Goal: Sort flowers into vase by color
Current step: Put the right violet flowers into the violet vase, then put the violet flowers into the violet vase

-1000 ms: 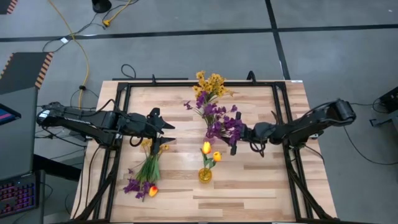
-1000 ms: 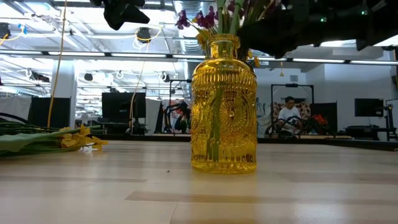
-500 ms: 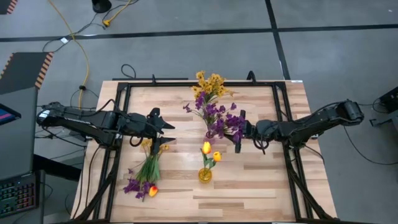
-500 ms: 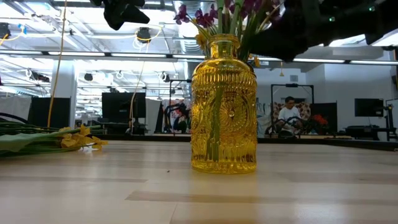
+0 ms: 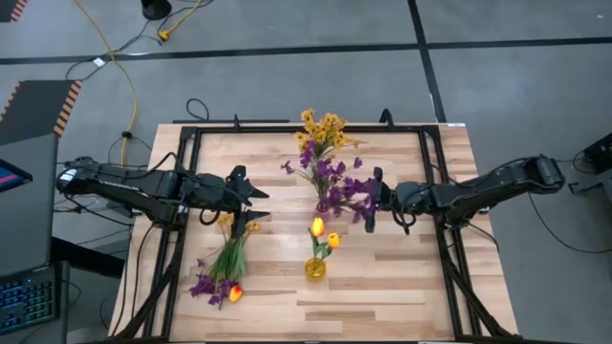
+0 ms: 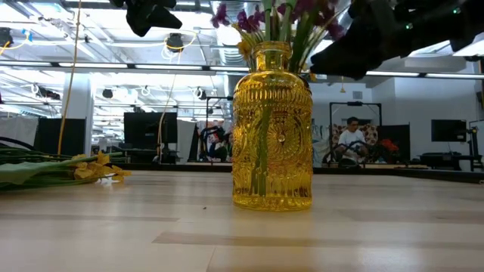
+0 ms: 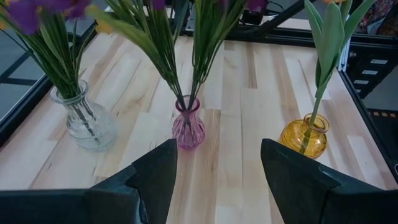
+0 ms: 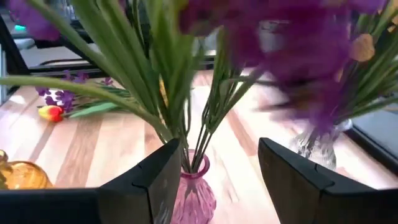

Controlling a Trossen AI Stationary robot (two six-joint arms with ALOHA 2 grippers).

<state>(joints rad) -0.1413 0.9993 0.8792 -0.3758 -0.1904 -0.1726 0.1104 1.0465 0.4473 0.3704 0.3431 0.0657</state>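
Note:
A pink vase (image 7: 188, 127) in mid-table holds purple blossoms (image 5: 342, 187). The clear vase (image 7: 86, 124) beyond it holds small yellow blooms (image 5: 321, 127) and purple ones. The yellow vase (image 5: 315, 268) near the table's front holds two tulips (image 5: 316, 226). A loose bunch of flowers (image 5: 225, 263) lies flat on the table's left side, with purple blossoms and a tulip (image 5: 235, 292) at its near end. My right gripper (image 5: 371, 199) is open just right of the purple blossoms, brushing against them. My left gripper (image 5: 258, 197) is open, hovering above the loose bunch's far end.
A black frame (image 5: 287, 130) runs along the table's sides and far edge. Bare wood lies right of the yellow vase and along the near edge. Cables and a grey floor surround the table. A person (image 6: 352, 140) sits far off in the room.
My right gripper has drawn back toward the table's right edge and slightly toward the far edge, away from the pink vase. The purple blossoms still lean toward the near right.

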